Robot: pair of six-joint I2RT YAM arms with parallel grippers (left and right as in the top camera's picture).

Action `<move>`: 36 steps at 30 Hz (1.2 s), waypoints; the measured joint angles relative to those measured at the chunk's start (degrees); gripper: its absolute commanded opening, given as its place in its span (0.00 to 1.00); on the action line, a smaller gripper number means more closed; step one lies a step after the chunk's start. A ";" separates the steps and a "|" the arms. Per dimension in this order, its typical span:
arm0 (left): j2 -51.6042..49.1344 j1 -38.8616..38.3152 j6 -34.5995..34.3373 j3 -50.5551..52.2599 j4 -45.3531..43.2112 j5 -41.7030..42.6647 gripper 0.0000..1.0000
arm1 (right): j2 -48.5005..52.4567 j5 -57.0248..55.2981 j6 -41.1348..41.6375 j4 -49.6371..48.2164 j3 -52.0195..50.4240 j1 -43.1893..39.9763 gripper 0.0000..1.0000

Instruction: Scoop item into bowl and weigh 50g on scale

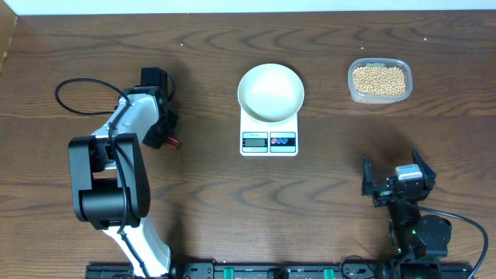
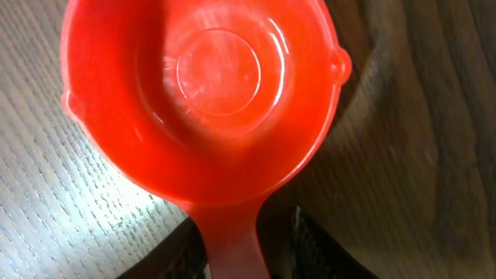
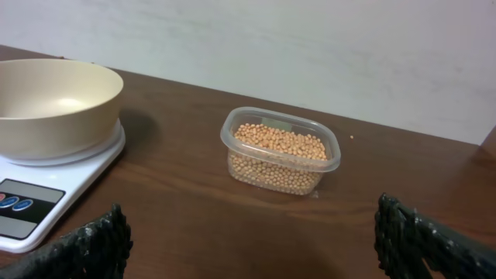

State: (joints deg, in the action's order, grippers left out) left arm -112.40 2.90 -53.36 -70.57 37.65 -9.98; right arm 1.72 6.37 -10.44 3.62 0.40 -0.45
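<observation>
From overhead, the left hand (image 1: 160,130) is low over the dark brown wooden surface (image 1: 232,201) on the left, with a sliver of the round red plastic scoop (image 1: 173,143) showing at its tip. The shallow cream-white bowl (image 1: 270,91) sits empty on the small white digital scale (image 1: 269,142) at the centre. The tan-yellow beans (image 1: 379,79) lie well apart to the right in a clear plastic tub (image 1: 350,77). The right hand (image 1: 395,172) rests near the front right edge with its fingers spread wide and nothing between them. In the left wrist view, the scoop (image 2: 205,93) lies cup-up and empty on the surface, and its handle runs back between the 2 fingers. A thin gap shows beside the handle on 1 side, so I cannot tell whether the left hand (image 2: 246,260) has clamped it yet. The step in hand looks like taking up the scoop. To do it well, the fingers should bite squarely on the handle close to the cup so the cup stays level and does not twist when lifted. In the right wrist view, the right hand (image 3: 260,256) faces the tub (image 3: 226,138), which is nearly full, with the bowl (image 3: 54,108) on the scale (image 3: 46,194) at the left. No beans have reached the bowl, so weighing has not begun.
</observation>
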 measured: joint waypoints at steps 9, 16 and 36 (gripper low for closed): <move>-0.04 0.00 -0.26 0.00 0.26 0.26 0.22 | 0.02 0.00 0.00 0.00 0.00 0.00 0.99; -0.04 0.00 -0.42 -0.02 0.74 0.26 0.13 | 0.00 0.00 0.00 0.00 0.00 0.00 0.99; 17.00 -1.16 0.02 -0.11 1.57 2.67 0.09 | 0.00 0.00 0.00 -0.02 0.00 0.00 0.99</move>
State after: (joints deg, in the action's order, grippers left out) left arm -95.39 1.74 -53.34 -70.67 39.22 -7.31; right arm 1.72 6.37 -10.44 3.60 0.40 -0.45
